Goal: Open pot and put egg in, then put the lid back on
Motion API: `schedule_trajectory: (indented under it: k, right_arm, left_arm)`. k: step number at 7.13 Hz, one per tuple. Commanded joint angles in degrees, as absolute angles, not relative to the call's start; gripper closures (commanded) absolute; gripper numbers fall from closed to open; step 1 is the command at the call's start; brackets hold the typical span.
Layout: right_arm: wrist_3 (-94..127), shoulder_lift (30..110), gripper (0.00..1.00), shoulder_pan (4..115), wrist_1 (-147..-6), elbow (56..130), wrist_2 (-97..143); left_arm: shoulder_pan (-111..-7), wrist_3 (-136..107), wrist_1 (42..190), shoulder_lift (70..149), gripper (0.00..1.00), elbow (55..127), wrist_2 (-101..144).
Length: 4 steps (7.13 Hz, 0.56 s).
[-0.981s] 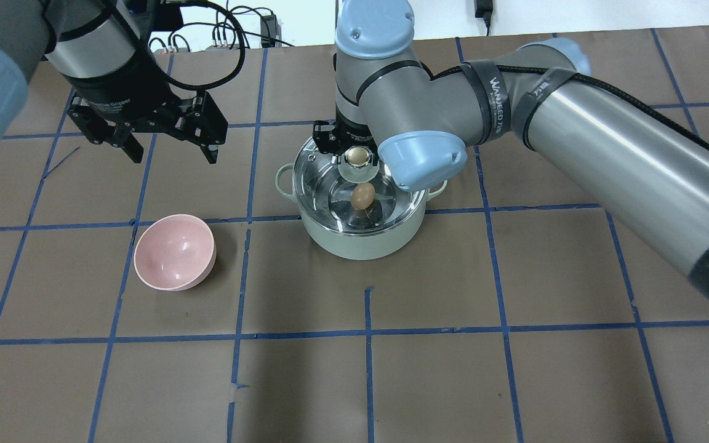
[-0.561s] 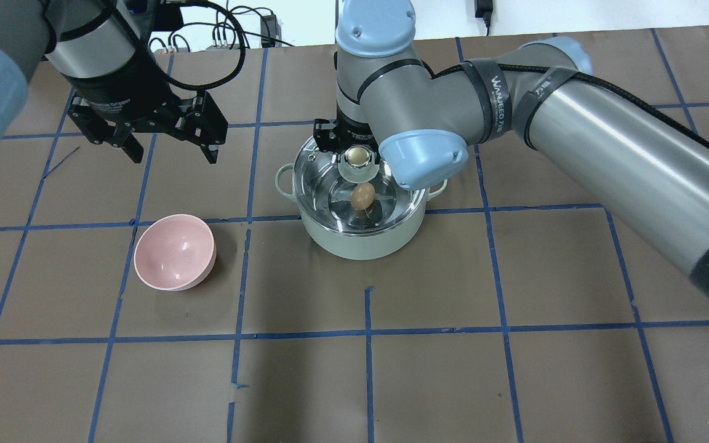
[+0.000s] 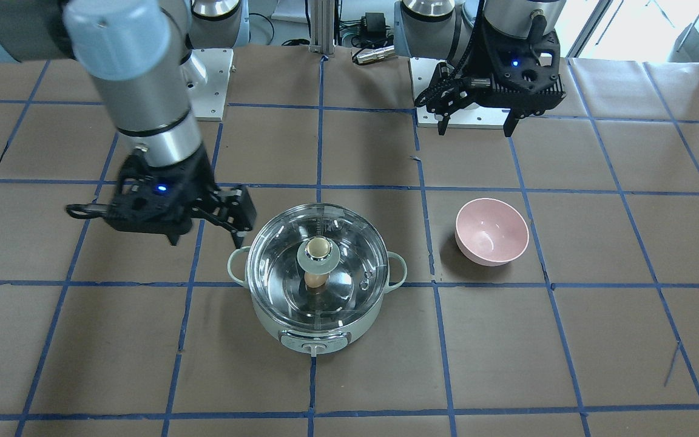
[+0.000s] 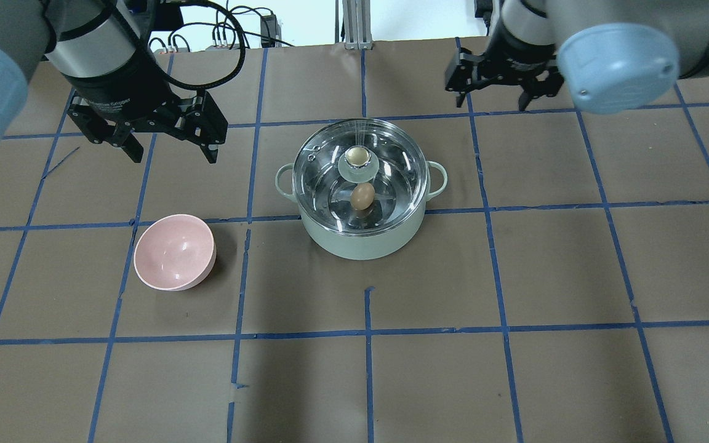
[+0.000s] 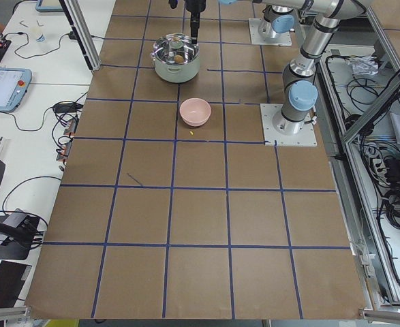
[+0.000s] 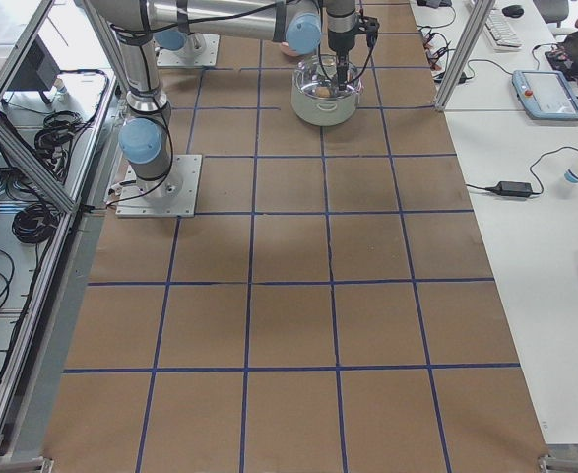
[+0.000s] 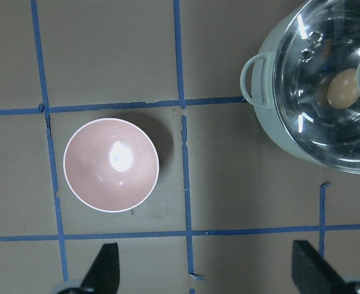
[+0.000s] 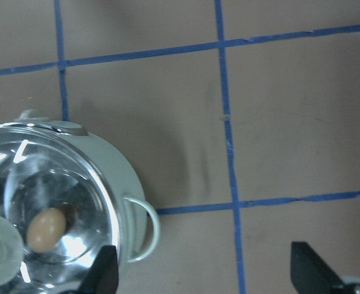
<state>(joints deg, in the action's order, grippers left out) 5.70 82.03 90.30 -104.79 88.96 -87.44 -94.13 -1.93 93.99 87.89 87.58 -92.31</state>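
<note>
Left gripper point(image 4: 175, 157) and right gripper point(image 4: 490, 104) hang wide open, empty; between them the pot point(image 4: 360, 243), lid point(image 4: 324, 169) on, egg point(image 4: 362, 197) inside.

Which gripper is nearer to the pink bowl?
Left. The left gripper hangs open near the pink bowl, toward the robot's base; the right gripper is beyond the pot, on its opposite side.

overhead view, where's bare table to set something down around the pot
Bare paper: between the pink bowl and the pot, the whole lower half of the view below both, and right of the pot. Crowded only along the top, where the left claw and right claw hang open.
</note>
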Motion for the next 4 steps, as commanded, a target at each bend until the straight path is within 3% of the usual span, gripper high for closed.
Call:
schedule_trajectory:
  k: [1, 4]
  right_arm:
    - [2.1, 83.9, 0.00, 86.4, -100.6, 88.9, -87.5]
    - [2.0, 84.0, 0.00, 86.4, -100.5, 89.7, -87.3]
  left_arm:
    - [-94.2, -1.9, 94.0, 87.9, 0.00, 87.6, -92.4]
    - [-94.1, -1.9, 94.0, 87.8, 0.00, 87.6, -92.4]
